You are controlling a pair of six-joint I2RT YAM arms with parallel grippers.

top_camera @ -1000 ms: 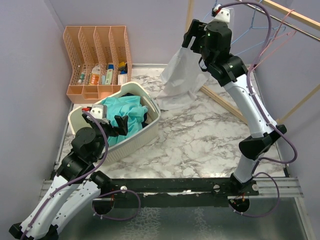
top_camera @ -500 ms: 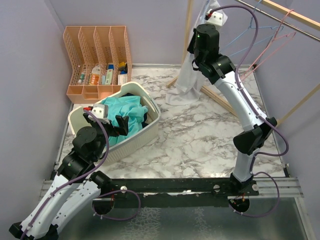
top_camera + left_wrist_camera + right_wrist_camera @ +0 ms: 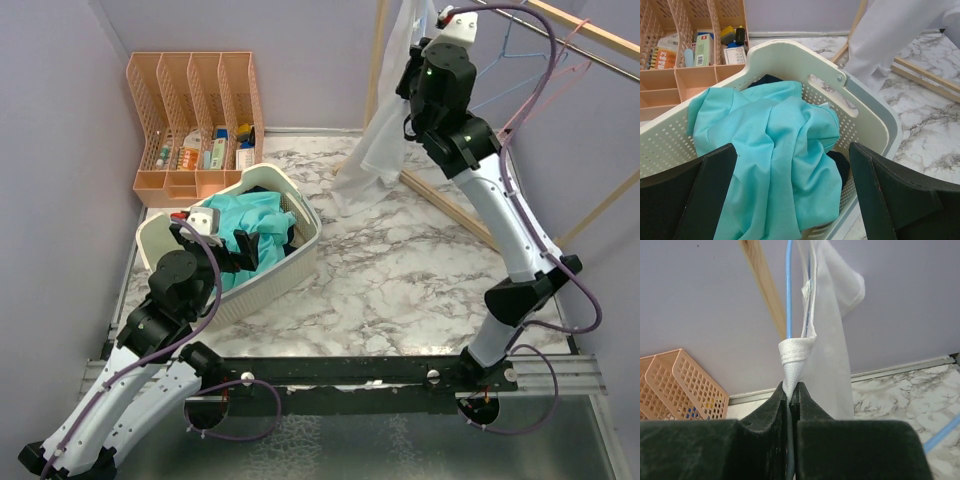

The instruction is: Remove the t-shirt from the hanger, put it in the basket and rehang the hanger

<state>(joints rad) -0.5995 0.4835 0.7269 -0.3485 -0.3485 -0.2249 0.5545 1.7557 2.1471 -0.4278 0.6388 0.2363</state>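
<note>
Since the right gripper [image 3: 789, 390] has its jaws pressed together on a rolled white edge of the t-shirt [image 3: 372, 150], the grip itself looks made. The blue hanger [image 3: 789, 290] wire runs straight on from the fingertips, in line with them and passing into the pinched fold. From that point the cloth hangs long, down toward the far edge of the tabletop [image 3: 420, 280], right of its middle. I judge that the pull must go along this wire and away from it, so the fold slips off the hanger's end. The left gripper [image 3: 790, 170] is wide open and holds nothing. It hovers over the basket [image 3: 790, 55] at the near left corner, well apart, so the right arm is clearly nearer.
</note>
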